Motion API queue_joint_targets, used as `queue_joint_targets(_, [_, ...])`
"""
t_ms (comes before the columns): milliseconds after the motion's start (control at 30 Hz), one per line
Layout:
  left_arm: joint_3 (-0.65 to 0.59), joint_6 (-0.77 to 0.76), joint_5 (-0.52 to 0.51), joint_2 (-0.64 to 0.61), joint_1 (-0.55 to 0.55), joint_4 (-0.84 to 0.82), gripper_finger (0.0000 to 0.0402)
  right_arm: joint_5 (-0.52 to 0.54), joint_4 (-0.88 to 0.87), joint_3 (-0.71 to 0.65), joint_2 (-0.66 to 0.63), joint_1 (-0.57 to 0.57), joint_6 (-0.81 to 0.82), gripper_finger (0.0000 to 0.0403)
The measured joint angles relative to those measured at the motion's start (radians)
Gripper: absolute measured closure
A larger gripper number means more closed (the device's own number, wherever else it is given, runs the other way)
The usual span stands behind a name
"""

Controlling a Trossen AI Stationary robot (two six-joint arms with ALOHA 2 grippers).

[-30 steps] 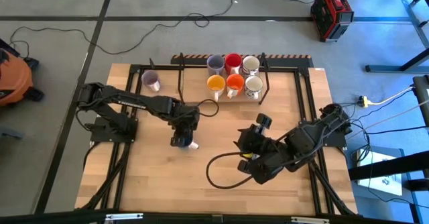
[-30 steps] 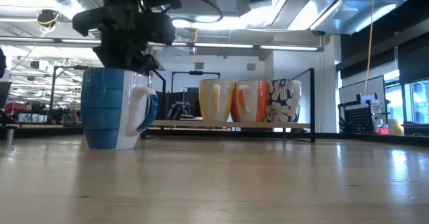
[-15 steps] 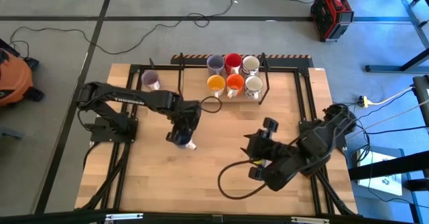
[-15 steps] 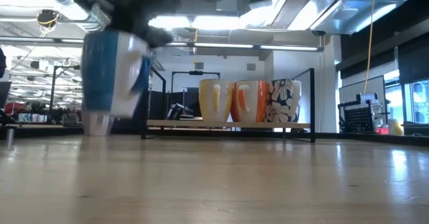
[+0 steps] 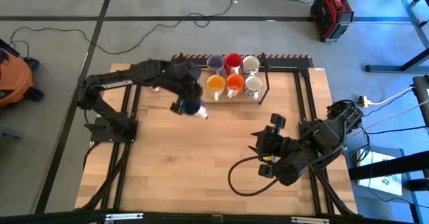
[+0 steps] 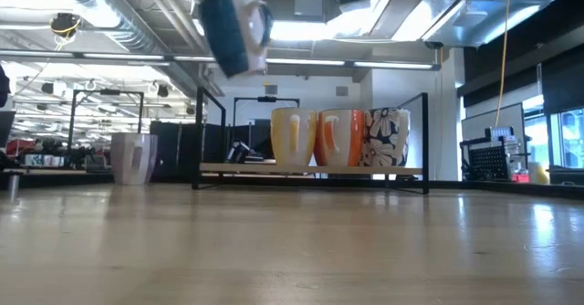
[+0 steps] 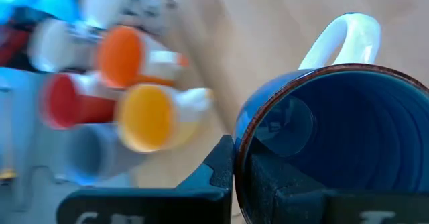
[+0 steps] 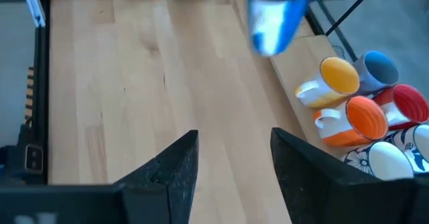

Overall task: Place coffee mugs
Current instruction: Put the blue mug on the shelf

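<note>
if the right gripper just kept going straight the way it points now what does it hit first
Probably bare table: the open right gripper faces clear wood. The blue mug, held aloft in the left gripper, hangs farther ahead, slightly aside; whether it lies in line is unclear.

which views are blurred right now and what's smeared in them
Left wrist view: the cluster of red, orange and yellow-orange mugs is smeared, while the held blue mug with a white handle is sharp. Right wrist view and low view: that blue mug is smeared. High view: sharp.
</note>
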Motion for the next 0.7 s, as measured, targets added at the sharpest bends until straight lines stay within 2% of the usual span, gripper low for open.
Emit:
queue_joint_targets(100, [0.071, 0.063, -0.004, 0.026, 0.057, -0.014, 0.039, -0.011, -0.012, 0.0, 0.0, 0.0, 0.007, 0.0228])
queue_joint_targets(367, [0.269, 0.269, -0.014, 0.192, 0.238, -0.136, 0.039, 0.008, -0.011, 0.0, 0.0, 0.0, 0.05, 0.0228])
queue_joint_targets(567, [0.292, 0.462, -0.047, 0.283, 0.351, -0.126, 0.039, 0.027, -0.011, 0.0, 0.0, -0.001, 0.112, 0.0228])
queue_joint_targets(700, [0.292, 0.518, -0.087, 0.336, 0.415, -0.088, 0.039, 0.026, -0.01, -0.005, 0.0, -0.001, 0.127, 0.0228])
